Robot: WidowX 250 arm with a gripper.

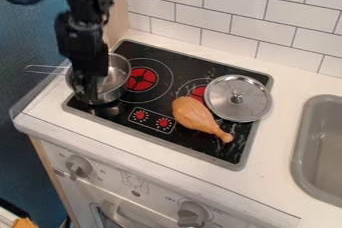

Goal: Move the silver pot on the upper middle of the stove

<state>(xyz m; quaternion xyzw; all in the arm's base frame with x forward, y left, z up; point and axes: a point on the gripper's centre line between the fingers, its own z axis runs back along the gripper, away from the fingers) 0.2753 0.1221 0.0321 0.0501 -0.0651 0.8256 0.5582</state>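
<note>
The black gripper (87, 87) hangs down from the upper left, over the left part of the silver pot (117, 81) and hiding some of its rim and inside. The pot stands upright at the left edge of the black stove top (177, 67), left of the left red burner. Its thin wire handle points left, out past the stove. Whether the gripper touches the pot, I cannot tell.
A silver lid (238, 98) lies on the stove's right side, partly over the right burner. A brown toy drumstick (196, 115) lies just left of it. The grey sink (304, 142) is at the right; a tiled wall (230, 2) stands behind.
</note>
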